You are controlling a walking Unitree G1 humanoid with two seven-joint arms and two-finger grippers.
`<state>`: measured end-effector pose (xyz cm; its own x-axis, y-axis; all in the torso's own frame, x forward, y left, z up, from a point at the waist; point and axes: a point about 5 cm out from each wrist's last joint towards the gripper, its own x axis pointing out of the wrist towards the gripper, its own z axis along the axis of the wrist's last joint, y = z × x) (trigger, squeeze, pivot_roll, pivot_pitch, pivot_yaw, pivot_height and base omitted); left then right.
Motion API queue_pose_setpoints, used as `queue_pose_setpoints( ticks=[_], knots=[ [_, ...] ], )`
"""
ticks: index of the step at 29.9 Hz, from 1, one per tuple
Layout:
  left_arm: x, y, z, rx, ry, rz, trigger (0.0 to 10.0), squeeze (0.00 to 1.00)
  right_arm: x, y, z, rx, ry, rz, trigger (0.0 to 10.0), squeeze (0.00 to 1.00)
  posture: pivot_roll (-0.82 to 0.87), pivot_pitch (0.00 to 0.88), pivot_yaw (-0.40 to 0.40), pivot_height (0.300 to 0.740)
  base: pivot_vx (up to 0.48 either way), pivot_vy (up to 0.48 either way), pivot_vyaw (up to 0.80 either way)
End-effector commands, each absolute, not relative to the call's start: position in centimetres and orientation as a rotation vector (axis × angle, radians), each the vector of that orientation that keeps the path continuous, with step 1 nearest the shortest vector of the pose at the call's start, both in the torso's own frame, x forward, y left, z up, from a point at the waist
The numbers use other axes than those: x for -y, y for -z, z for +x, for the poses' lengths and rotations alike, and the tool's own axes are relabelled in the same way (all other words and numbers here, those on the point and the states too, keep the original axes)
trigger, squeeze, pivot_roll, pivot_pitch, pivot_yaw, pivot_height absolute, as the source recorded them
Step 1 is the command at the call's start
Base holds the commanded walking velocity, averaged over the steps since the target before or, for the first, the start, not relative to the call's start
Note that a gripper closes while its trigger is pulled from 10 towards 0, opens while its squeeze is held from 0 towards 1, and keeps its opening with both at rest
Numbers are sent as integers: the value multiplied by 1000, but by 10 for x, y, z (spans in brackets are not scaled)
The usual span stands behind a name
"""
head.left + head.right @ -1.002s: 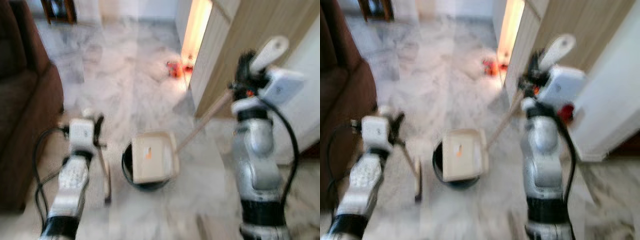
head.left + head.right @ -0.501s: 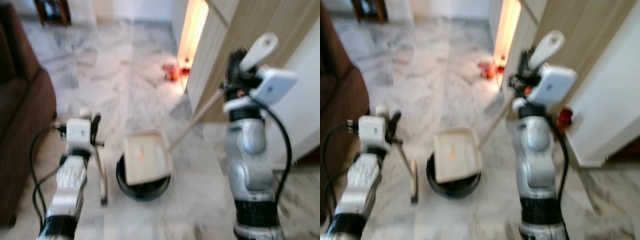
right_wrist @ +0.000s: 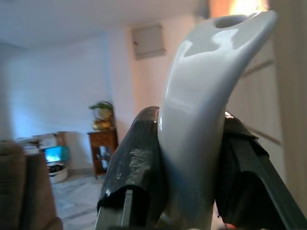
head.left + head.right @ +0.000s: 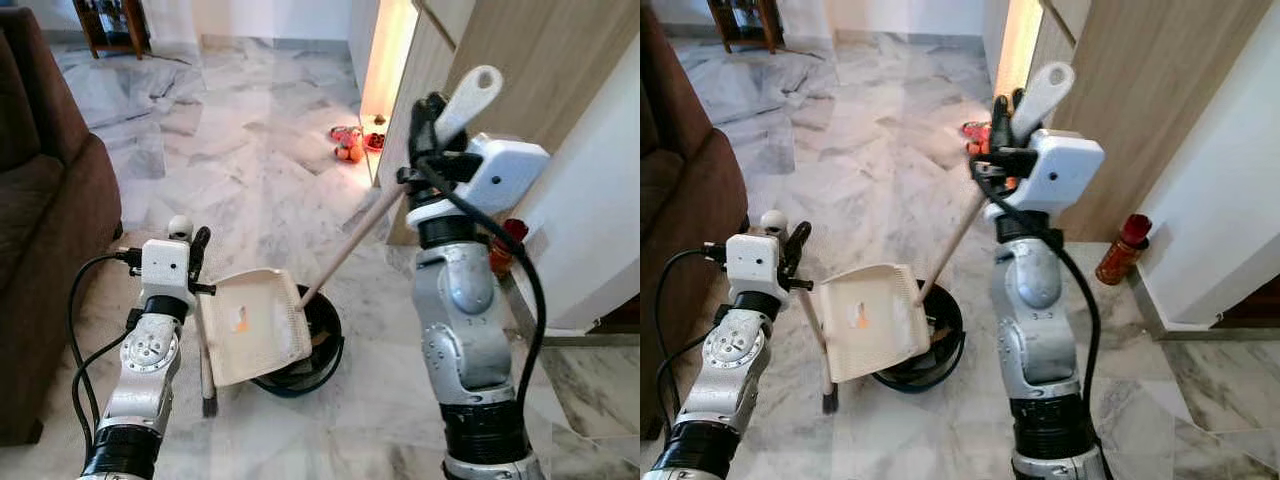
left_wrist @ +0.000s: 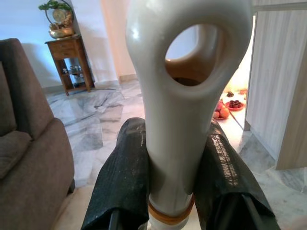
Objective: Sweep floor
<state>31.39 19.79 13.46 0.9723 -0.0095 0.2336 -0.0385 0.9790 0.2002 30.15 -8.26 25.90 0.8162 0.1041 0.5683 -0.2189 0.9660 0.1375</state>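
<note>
I see my right gripper (image 4: 432, 112) clamped on the dustpan handle (image 3: 211, 86) — the dustpan (image 4: 255, 327) tilts over a black bin (image 4: 320, 345) on the marble floor (image 4: 250, 150). My left gripper (image 4: 190, 245) grips the broom handle (image 5: 184, 96) beside the sofa (image 4: 45, 250).

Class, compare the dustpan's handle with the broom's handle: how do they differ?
The dustpan handle slants from the raised right gripper towards the black bin. The broom handle stands nearly upright, lower, under the left gripper. Both end in pale looped grips, clamped in the grippers.
</note>
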Motion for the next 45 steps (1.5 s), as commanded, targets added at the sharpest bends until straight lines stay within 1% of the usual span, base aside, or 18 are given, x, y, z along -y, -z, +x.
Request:
queue_pose_setpoints(
  ticks=[1, 8, 10, 13, 23, 26, 30, 39, 45],
  knots=[
    [-195, -146, 315, 297, -9, 210, 10000, 0, 78, -283, 288, 742, -191, 196, 10000, 0, -24, 97, -62, 740, 0, 0, 0],
    [-195, -145, 314, 296, -7, 213, 10000, 0, 57, -289, 278, 814, -239, 103, 10000, 0, -20, 93, -62, 740, 0, 0, 0],
    [-195, -145, 314, 296, -6, 213, 10000, 0, 50, -290, 273, 856, -266, 23, 10000, 0, -18, 90, -63, 740, 0, 0, 0],
    [-195, -145, 314, 296, -6, 213, 10000, 0, 45, -290, 269, 883, -282, -21, 10000, 0, -18, 90, -63, 740, 0, 0, 0],
    [-195, -145, 314, 296, -2, 211, 10000, 0, 30, -287, 256, 939, -328, -65, 10000, 0, -19, 88, -64, 740, 0, 0, 0],
    [-195, -144, 314, 293, -1, 211, 10000, 0, 16, -286, 244, 976, -381, -85, 10000, 0, -19, 88, -64, 740, 0, 0, 0],
    [-195, -144, 314, 293, -1, 211, 10000, 0, 8, -285, 237, 1008, -429, -128, 10000, 0, -21, 98, -64, 740, 0, 0, 0],
    [-195, -144, 314, 292, -1, 211, 10000, 0, 5, -283, 234, 1029, -440, -171, 10000, 0, -22, 101, -64, 740, 0, 0, 0],
    [-195, -143, 314, 287, -1, 212, 10000, 0, 4, -280, 235, 1042, -439, -242, 10000, 0, -22, 104, -64, 740, 0, 0, 0]
  ],
)
